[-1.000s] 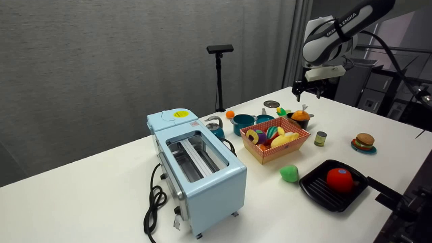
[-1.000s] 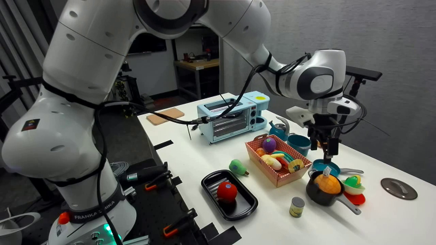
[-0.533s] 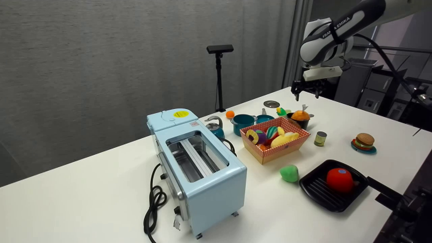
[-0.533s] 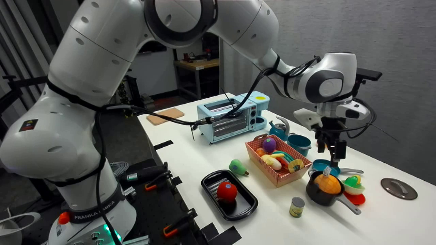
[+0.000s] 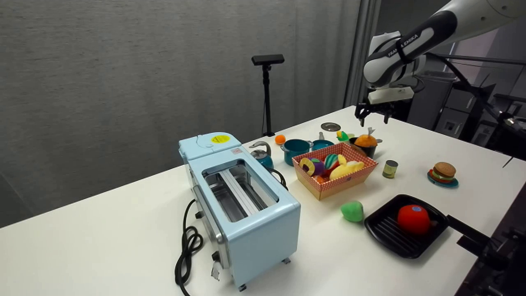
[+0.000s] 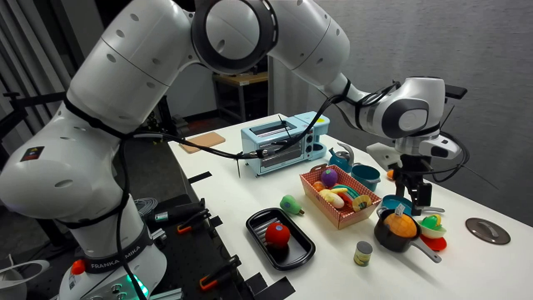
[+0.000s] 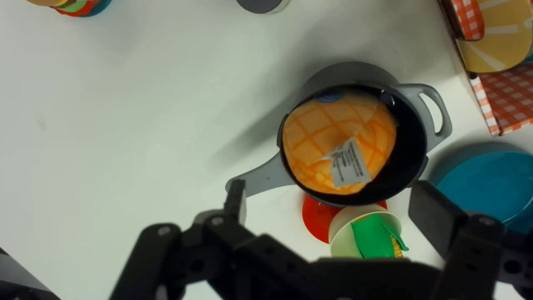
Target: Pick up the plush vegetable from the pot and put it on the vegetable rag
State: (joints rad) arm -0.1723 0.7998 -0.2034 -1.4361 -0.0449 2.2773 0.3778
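An orange plush vegetable (image 7: 333, 125) with a white tag sits in a dark pot (image 7: 352, 71), and fills most of it. The plush also shows in both exterior views (image 5: 365, 140) (image 6: 400, 225), as does the pot (image 5: 368, 151) (image 6: 386, 239). My gripper (image 7: 331, 191) is open and empty, above the pot, with its fingers wide apart. In both exterior views the gripper (image 5: 374, 121) (image 6: 412, 204) hangs above the pot, apart from it. I cannot make out a rag. A red-checked basket (image 6: 318, 199) holds several plush fruits and vegetables.
Beside the pot are a blue pan (image 6: 394, 201), a pale bowl (image 6: 435, 234) with corn and a red plate (image 6: 437, 243). A can (image 6: 362, 254), a black grill pan (image 6: 306, 252) with a red plush, a lid (image 6: 487, 231) and a toaster oven (image 5: 263, 242) also stand around.
My gripper has moved lower and, in an exterior view, to the right, farther from the robot's base. The fingers stay open. The plush, pot and basket have not moved.
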